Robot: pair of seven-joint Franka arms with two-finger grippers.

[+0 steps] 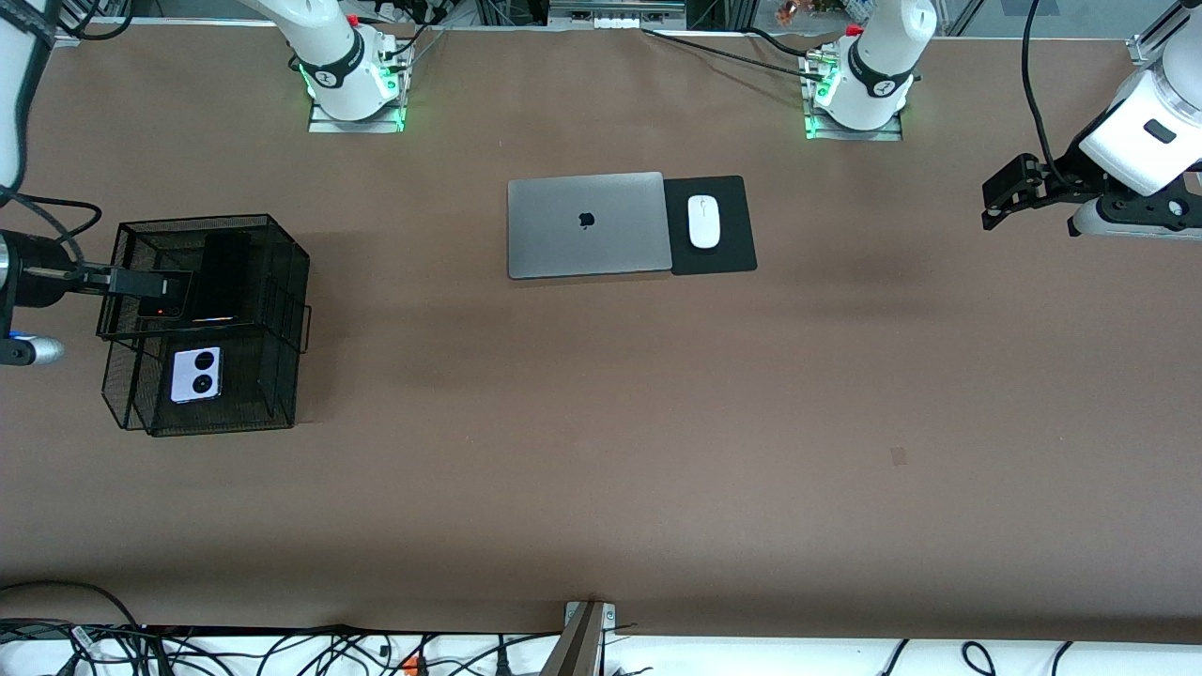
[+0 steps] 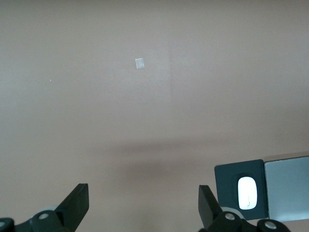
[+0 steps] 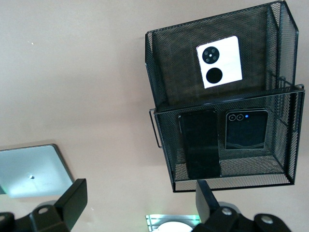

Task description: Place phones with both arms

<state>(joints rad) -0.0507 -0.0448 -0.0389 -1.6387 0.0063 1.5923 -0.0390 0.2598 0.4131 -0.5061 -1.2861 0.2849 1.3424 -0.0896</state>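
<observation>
Lowest in the black wire-mesh basket point(image 1: 282, 282), nearest the front camera, lay the small squarish lilac-white phone with two black circles point(image 1: 196, 374), flat in the lower tier. On the upper tier, farther from the camera, the long black slab phone point(image 1: 223, 274) and the small squarish black folded phone point(image 1: 167, 295) lay side by side, just apart. That basket stood on the brown table point(image 1: 601, 451) near the edge at the right arm's end.

Over the upper tier hung the right gripper point(image 1: 160, 286), its fingers point(image 3: 72, 198) spread wide, holding and touching nothing; it pointed mostly down. At the left arm's end, the left gripper point(image 1: 997, 197) hung over bare table near the edge, fingers point(image 2: 76, 203) equally wide and empty, the arm waiting.

Mid-table, toward the bases, a closed grey laptop point(image 1: 586, 225) lay touching a black mouse pad point(image 1: 728, 249) carrying a white mouse point(image 1: 703, 222). Nothing stood between the right gripper and the basket.
</observation>
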